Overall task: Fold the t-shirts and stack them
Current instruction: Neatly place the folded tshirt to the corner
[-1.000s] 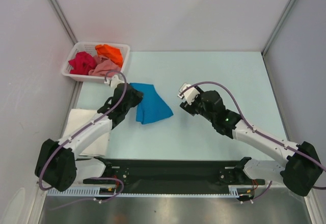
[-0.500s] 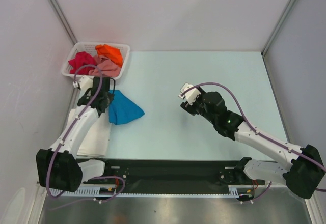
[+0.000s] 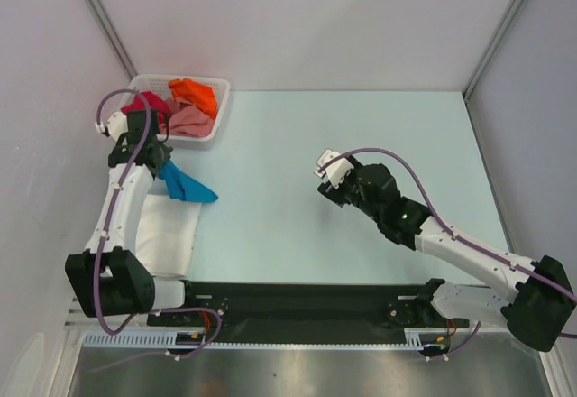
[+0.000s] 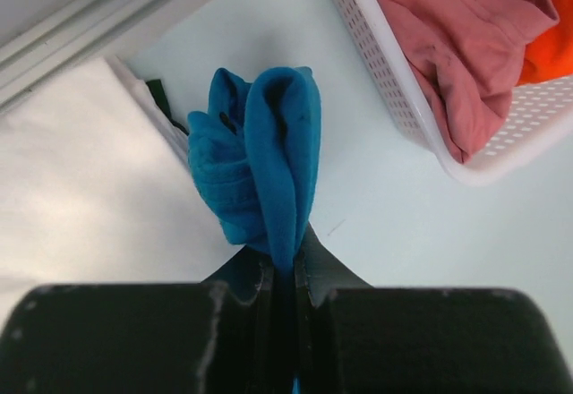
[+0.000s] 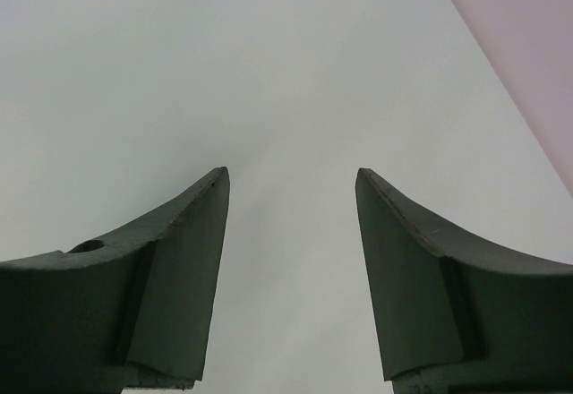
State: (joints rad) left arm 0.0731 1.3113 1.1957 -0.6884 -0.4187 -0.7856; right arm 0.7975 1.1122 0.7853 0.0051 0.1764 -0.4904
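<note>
White t-shirt [image 3: 169, 235] flat along the counter's [image 3: 361, 126] near-left edge, blue t-shirt [image 4: 269, 161] bunched above its far end, pinched in the left tool [image 4: 285, 273], right tool [image 5: 291, 188] gaping over the counter's middle, crimson t-shirt [image 3: 149, 104], pink t-shirt [image 3: 191, 122] and orange t-shirt [image 3: 194, 93] in a basket [image 3: 222, 106] at the far-left corner

Five t-shirts [image 4: 269, 157] — blue [image 3: 187, 188], white [image 3: 167, 233], crimson [image 3: 151, 102], orange [image 3: 194, 93], pink [image 3: 191, 123] — one basket [image 3: 180, 78], two arms [image 3: 451, 239]

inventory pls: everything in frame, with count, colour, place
blue t-shirt: 1, bright blue, bunched in left gripper
white t-shirt: 1, white, flat, near-left of table
crimson t-shirt: 1, crimson, in basket
orange t-shirt: 1, orange, in basket
pink t-shirt: 1, dusty pink, in basket
basket: 1, white, far-left corner
table: 1, pale blue-green
left gripper: 1, black, shut on blue t-shirt
right gripper: 1, black, open, empty, mid-table
</note>
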